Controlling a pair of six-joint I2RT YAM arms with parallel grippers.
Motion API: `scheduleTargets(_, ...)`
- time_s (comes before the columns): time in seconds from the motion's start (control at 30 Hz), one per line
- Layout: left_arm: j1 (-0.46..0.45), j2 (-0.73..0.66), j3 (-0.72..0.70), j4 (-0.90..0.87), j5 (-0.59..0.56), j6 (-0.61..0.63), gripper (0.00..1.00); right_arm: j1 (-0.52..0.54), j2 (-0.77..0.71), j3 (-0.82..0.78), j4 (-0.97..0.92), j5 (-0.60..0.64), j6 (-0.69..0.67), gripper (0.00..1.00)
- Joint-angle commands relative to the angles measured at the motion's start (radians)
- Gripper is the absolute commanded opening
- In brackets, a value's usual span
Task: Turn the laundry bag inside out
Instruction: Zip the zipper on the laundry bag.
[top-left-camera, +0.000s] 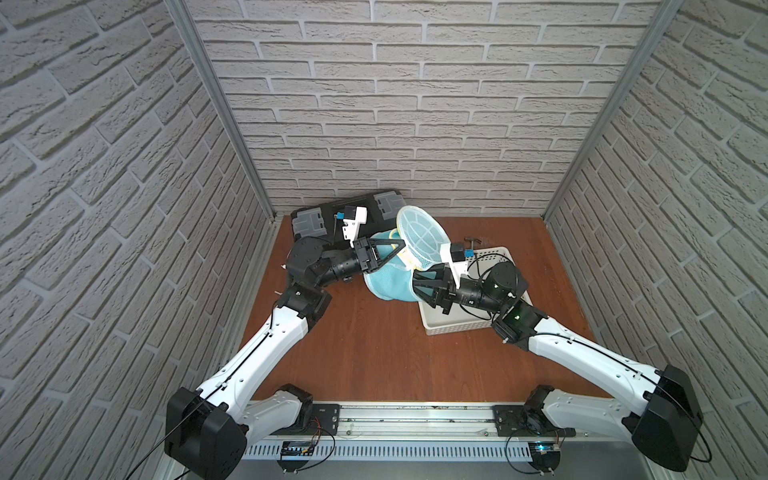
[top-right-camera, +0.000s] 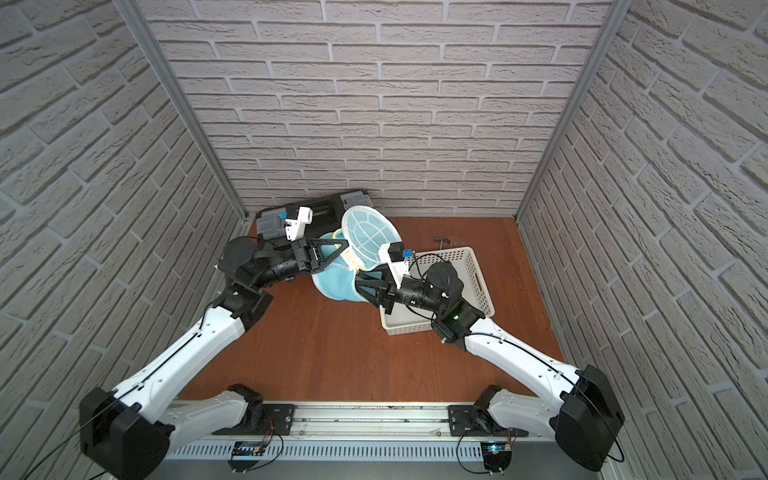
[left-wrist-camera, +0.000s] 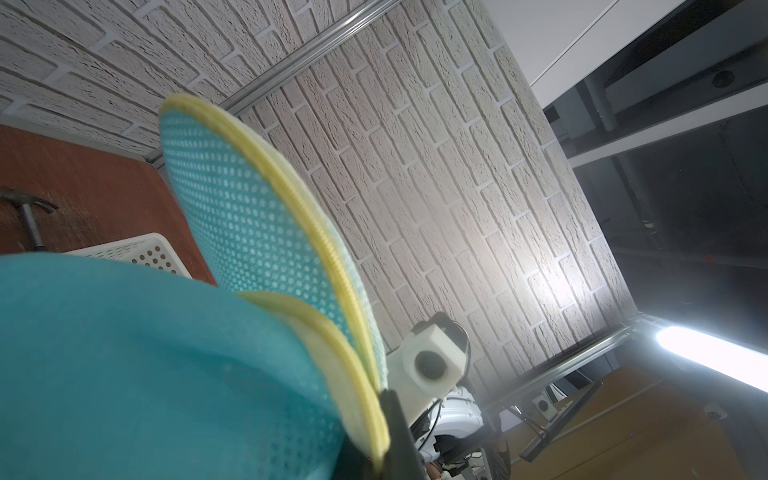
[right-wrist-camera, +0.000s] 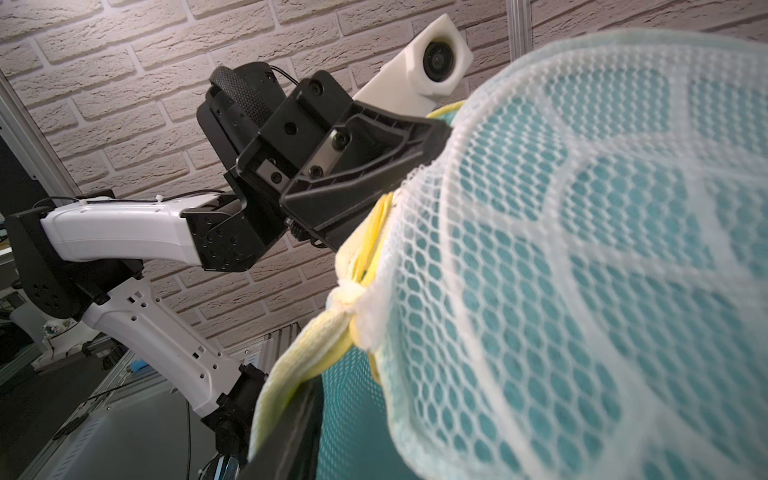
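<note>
The laundry bag (top-left-camera: 384, 282) (top-right-camera: 332, 282) is a light-blue mesh tube with yellow trim, held up off the table between both arms in both top views. Its round white-spoked end (top-left-camera: 419, 235) (right-wrist-camera: 582, 249) tilts up behind the grippers. My left gripper (top-left-camera: 397, 248) (top-right-camera: 344, 248) is shut on the yellow trim (left-wrist-camera: 365, 399), beside one black finger (left-wrist-camera: 397, 419). My right gripper (top-left-camera: 415, 281) (top-right-camera: 358, 289) reaches in from the right with its fingers apart. One finger (right-wrist-camera: 291, 436) lies under the yellow rim with teal mesh beside it. Its other finger is hidden by the bag.
A white perforated basket (top-left-camera: 457, 326) (top-right-camera: 415, 328) stands under my right wrist. A black and grey toolbox (top-left-camera: 374, 203) lies against the back wall. A small hammer (top-left-camera: 471, 241) (left-wrist-camera: 29, 212) lies behind the basket. Brick walls close in three sides.
</note>
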Motion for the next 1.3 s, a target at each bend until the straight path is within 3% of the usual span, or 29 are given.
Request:
scheduleTargets(0.0,-0.008,0.000,0.030,0.067,0.026,0.009,0.00,0.001,-0.044,0.013,0.071,0.028,-0.028,0.39)
scheduleTargets(0.53,-0.018,0.007,0.038,0.072,0.033,0.010,0.00,-0.004,-0.052,0.013,0.076,0.049,-0.019,0.25)
scheduleTargets(0.83,-0.021,0.014,0.045,0.069,0.037,0.013,0.00,-0.004,-0.054,-0.004,0.107,0.060,-0.001,0.03)
scheduleTargets(1.07,-0.020,0.011,0.060,0.041,0.037,0.027,0.00,-0.004,-0.084,-0.030,0.032,0.069,-0.043,0.03)
scheduleTargets(1.27,0.007,-0.004,0.087,-0.024,0.058,0.060,0.00,-0.005,-0.161,-0.056,-0.145,0.099,-0.133,0.03)
